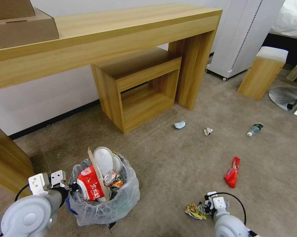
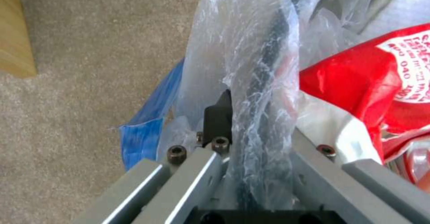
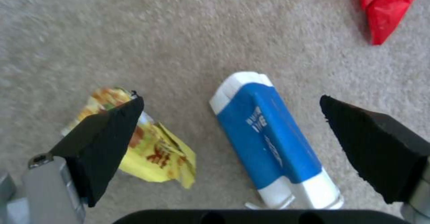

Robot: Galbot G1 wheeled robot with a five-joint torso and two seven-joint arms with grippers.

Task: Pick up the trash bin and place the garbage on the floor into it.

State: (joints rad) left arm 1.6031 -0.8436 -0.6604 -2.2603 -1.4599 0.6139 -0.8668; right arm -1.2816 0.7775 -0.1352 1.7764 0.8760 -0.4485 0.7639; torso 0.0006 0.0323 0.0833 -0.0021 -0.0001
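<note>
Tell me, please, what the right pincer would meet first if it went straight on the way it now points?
Most likely the blue and white packet on the beige carpet: it lies between the open right pincer fingers, the yellow wrapper beside one finger. Depth is unclear.

Both arms end in rounded, glossy white joint housings, each with a thin black cable looping behind its pincer. The right gripper (image 3: pixel 230 111) carries black, ribbed wedge pads (image 3: pixel 372 143) on grey metal fingers. Behind the left gripper (image 2: pixel 248 140) run grey bars (dark hex-socket screws).
</note>
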